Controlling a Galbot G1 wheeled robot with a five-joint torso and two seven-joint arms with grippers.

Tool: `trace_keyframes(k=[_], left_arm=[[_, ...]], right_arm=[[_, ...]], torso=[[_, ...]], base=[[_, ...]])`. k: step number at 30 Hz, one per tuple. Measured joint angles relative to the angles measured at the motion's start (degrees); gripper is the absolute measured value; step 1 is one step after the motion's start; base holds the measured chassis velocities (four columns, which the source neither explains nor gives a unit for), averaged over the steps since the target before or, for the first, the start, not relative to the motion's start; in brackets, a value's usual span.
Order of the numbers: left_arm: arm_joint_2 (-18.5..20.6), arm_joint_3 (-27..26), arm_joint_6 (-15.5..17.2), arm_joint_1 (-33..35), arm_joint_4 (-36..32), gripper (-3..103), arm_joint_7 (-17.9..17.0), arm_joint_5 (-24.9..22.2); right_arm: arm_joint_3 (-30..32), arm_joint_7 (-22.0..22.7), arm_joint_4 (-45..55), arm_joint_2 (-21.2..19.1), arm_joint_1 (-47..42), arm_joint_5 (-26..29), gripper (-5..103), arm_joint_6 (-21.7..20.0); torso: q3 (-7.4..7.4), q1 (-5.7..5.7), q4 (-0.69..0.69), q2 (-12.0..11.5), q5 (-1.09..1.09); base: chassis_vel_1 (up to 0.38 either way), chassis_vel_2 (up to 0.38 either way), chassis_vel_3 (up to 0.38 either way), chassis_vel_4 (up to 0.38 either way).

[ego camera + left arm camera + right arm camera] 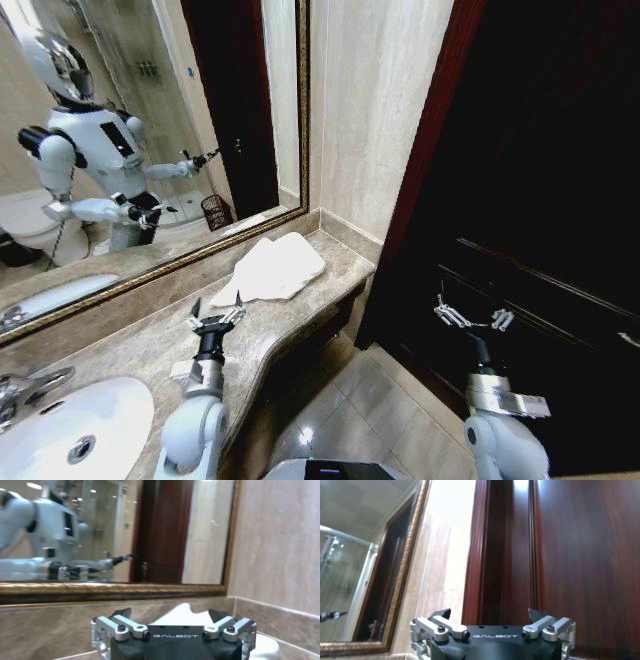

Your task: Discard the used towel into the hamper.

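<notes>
Head view: left gripper open, near towel. Right gripper open by door. Risk: partial pinch, towel drags off counter. Hamper seen in mirror.

Left gripper, jaws spread: bare desk ahead up to the towel, with the mirror walling beyond. Right gripper, jaws wide, faces the dark door; open floor below.

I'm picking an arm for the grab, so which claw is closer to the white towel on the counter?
Left. The left claw hovers over the counter just short of the towel, open. The right claw hangs off the counter, before the dark door.
</notes>
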Motion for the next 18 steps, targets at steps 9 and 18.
trace_keyframes(k=[9, 18], left_arm=[[9.01, 7.67, 1.62, -10.12, 8.73, 100, -0.18, -3.23], [8.23, 16.68, 7.75, -20.12, 17.05, 100, -5.24, -4.81]], right_arm=[[0.05, 2.11, 1.3, 0.49, -1.45, -5.64, 100, -0.24], [0.49, 3.36, 3.08, 0.73, -3.2, -8.25, 100, -1.7]], torso=[[0.01, 0.04, -0.01, -0.01, 0.02], [0.01, 0.03, 0.0, -0.01, 0.03]], base=[[0.0, 0.0, 0.0, 0.0], [0.0, 0.0, 0.0, 0.0]])
